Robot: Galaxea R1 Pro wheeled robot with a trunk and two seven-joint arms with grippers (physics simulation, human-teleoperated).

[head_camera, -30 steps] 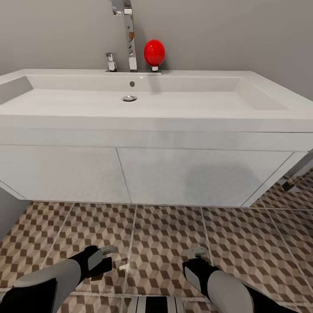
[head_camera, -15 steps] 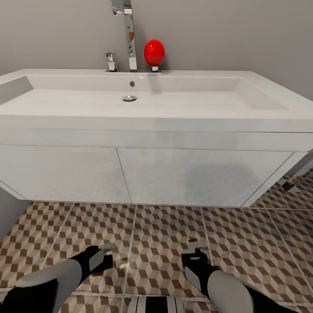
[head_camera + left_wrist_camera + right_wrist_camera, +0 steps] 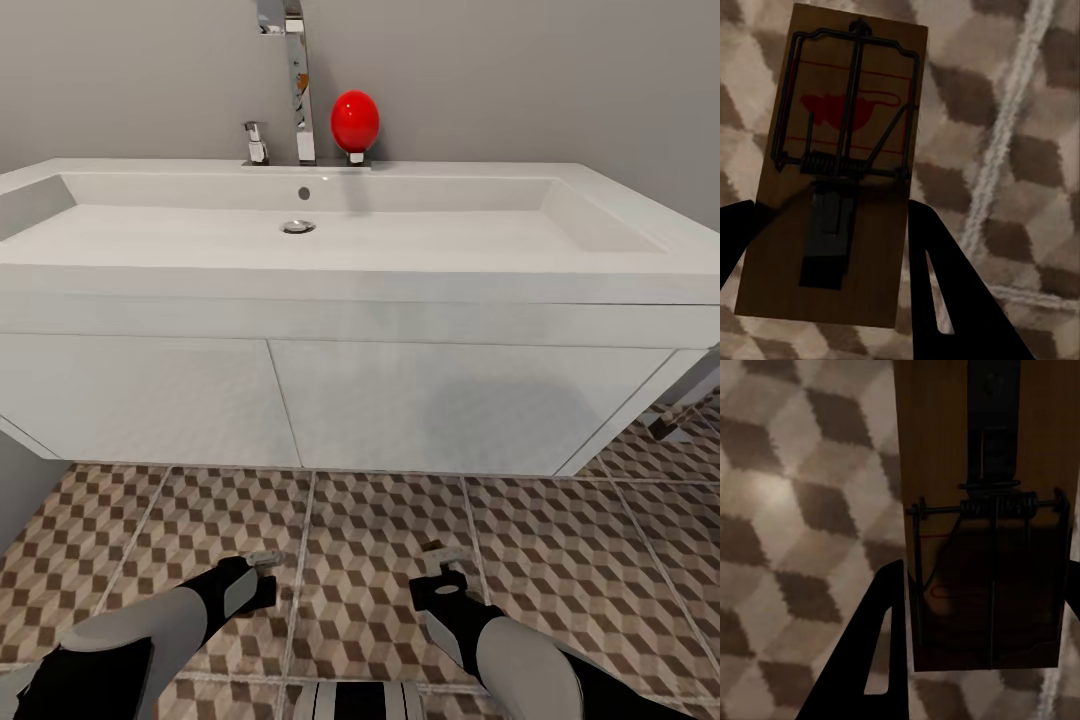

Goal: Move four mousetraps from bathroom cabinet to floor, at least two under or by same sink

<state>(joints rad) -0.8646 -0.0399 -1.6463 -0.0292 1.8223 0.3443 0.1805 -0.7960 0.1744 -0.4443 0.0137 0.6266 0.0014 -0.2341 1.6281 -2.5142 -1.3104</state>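
Head view: both arms are being held low over the bathroom floor (image 3: 560,560), just in front of the sink (image 3: 300,400), so the placing step is judged to be in hand. The left gripper (image 3: 262,562) and right gripper (image 3: 440,560) are each being seen with a small flat piece at the tips; finger state cannot be told from up here.

Left wrist view: a mousetrap (image 3: 840,165) is being pinched between dark fingers (image 3: 945,292), brown wood, black wire spring, red print, tiles close behind.

Right wrist view: a second mousetrap (image 3: 982,525) is being gripped likewise beside its finger (image 3: 870,660). Lowering flat, then releasing near the sink, is being called for.
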